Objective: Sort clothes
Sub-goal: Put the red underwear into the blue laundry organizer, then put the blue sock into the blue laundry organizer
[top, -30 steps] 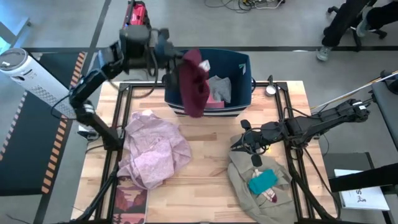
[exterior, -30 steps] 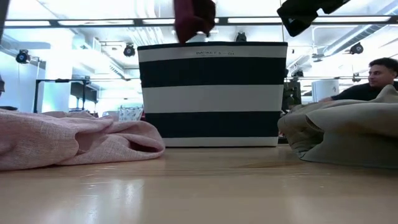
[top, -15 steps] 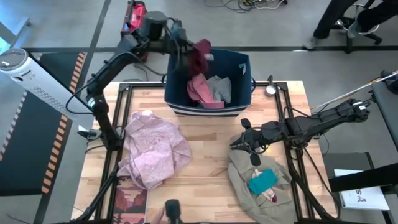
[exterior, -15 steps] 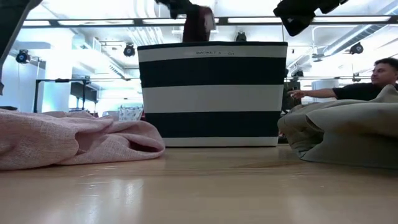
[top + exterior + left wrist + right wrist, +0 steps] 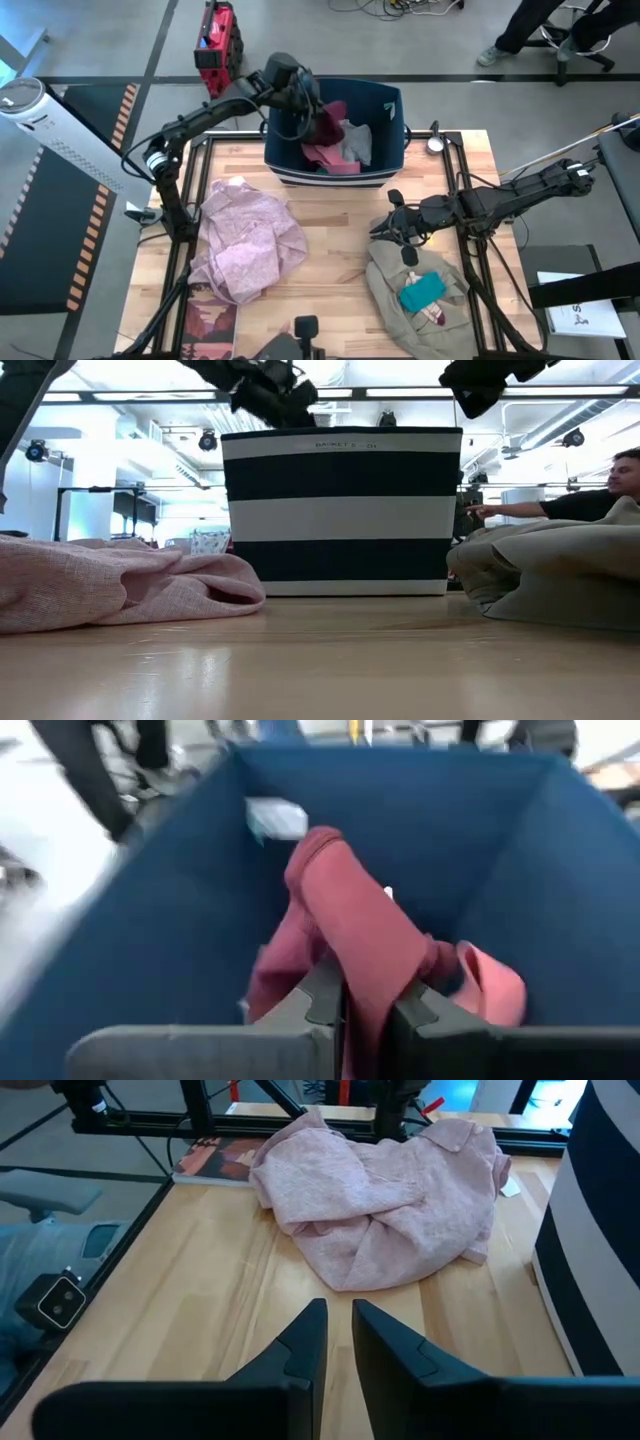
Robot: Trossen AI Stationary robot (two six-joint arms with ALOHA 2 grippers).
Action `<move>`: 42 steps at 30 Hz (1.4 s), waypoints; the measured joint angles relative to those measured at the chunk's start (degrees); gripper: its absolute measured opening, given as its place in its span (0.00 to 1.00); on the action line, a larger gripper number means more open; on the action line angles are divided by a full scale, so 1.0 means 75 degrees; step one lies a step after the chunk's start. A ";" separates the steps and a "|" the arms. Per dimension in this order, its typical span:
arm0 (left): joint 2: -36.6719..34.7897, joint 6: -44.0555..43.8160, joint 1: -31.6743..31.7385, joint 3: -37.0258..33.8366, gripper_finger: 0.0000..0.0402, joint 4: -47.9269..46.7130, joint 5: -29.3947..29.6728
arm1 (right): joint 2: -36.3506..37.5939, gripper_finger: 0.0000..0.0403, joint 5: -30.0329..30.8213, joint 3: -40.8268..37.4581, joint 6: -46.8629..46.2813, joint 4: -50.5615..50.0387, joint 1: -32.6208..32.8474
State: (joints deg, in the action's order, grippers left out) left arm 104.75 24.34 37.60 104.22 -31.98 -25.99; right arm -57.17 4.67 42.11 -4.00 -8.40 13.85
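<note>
My left gripper [image 5: 300, 100] reaches into the navy bin [image 5: 385, 110] at the table's far edge and is shut on the maroon garment [image 5: 326, 120]. A coral pink piece [image 5: 320, 157] and a grey piece [image 5: 352, 140] lie in the bin. The pale lilac-pink garment [image 5: 245, 240] lies bunched on the table's left half. The beige-khaki garment [image 5: 400, 270] lies at the near right with the small teal piece [image 5: 422, 292] on top. My right gripper [image 5: 385, 228] hovers just beyond the khaki garment, empty, shut but for a narrow gap [image 5: 338, 1315]. My left gripper pinches a bunched fold of the maroon garment [image 5: 365, 975] between its two fingers, several layers thick. The fingers slant down into the bin from its left side. The garment runs on ahead of the fingers inside the bin walls, beside the coral pink piece [image 5: 490, 985].
The bin shows as a striped wall in the low view [image 5: 340, 510]. A reddish-brown book [image 5: 210, 320] lies at the near left corner. Dark frame rails [image 5: 470, 250] run along the table's edges. A person [image 5: 600, 490] sits beyond the table's right side.
My left gripper has gone toward the table's right and down into the bin, still shut on the maroon garment. The garment hung above the bin's left rim; now it is lowered inside the bin.
</note>
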 joint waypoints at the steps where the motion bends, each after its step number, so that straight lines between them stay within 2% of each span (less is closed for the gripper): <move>1: 0.0000 -0.0003 0.0000 -0.0167 0.05 0.0011 -0.0140 | -0.0003 0.09 0.0000 0.0000 -0.0004 -0.0003 0.0000; 7: -0.0003 0.0033 -0.0006 -0.0777 0.16 -0.0011 -0.0433 | -0.0003 0.09 0.0000 0.0000 -0.0071 -0.0003 0.0000; 18: -0.0221 -0.0167 -0.0046 -0.0778 0.54 -0.0423 -0.0432 | -0.0006 0.14 0.0001 0.0000 -0.0325 -0.0003 0.0000; 24: -0.0664 -0.0183 -0.0205 -0.0768 0.69 -0.0507 -0.0360 | -0.0006 0.15 0.0000 0.0000 -0.0327 -0.0012 0.0000; 28: -0.1083 -0.0175 -0.0272 -0.0808 0.71 -0.0479 -0.0340 | -0.0006 0.14 -0.0003 0.0000 -0.0327 -0.0058 0.0000; 33: -0.1873 -0.0172 -0.0338 -0.1353 0.69 -0.0266 -0.0322 | -0.0006 0.12 -0.0003 0.0000 -0.0368 -0.0225 0.0000; 38: -0.3073 -0.0164 -0.0457 -0.2666 0.65 0.0552 -0.0277 | -0.0061 0.14 -0.0003 0.0000 -0.0486 -0.0383 0.0000; 42: -0.4269 -0.0319 -0.0620 -0.3999 0.65 0.1378 0.0203 | -0.0224 0.20 -0.0006 0.0002 -0.0772 -0.0615 0.0000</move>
State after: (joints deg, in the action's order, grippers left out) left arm 72.73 21.95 32.95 74.22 -21.65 -24.47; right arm -58.84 4.62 42.12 -9.80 -13.02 13.85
